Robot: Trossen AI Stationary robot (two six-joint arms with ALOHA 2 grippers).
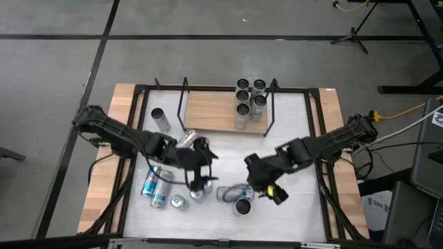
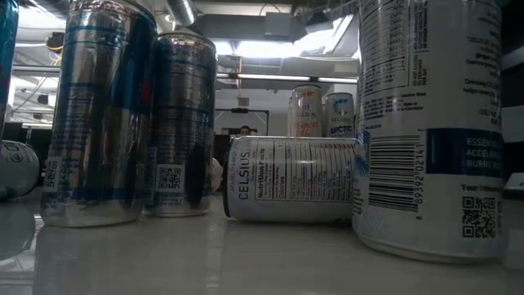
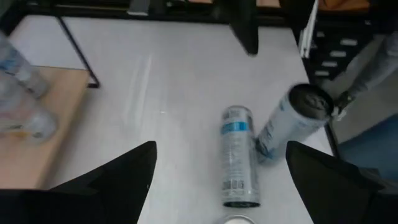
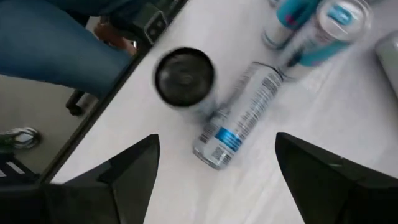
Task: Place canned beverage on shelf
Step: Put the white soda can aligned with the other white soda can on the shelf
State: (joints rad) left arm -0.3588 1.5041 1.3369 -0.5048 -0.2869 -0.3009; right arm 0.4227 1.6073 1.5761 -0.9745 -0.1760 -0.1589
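White tabletop (image 1: pixel 297 207) inside a black rod frame fills our view from above, grey floor around it. At its far edge we see the shelf (image 1: pixel 208 111), a small light-brown wooden board in thin black metal rods with upright end loops; five silver cans (image 1: pixel 249 98) stand clustered at its right end.

We see both dark arms reaching inward over the near half of the table. The left gripper (image 1: pixel 199 174) points to the right, its two fingers spread wide with nothing between them, right over a small group of cans. The right gripper (image 1: pixel 257 183) angles in from the right, its fingers likewise well apart and empty.

Between the two grippers lies a silver canned beverage with a blue band (image 1: pixel 234 193), on its side on the table. Touching it on the near side stands an upright can with a dark top (image 1: pixel 243 206). Both wrist views show this pair ahead of the open fingers, untouched. Several blue-and-silver cans (image 1: pixel 154 185) lie left of the left gripper, and one silver can (image 1: pixel 160 119) stands left of the shelf.
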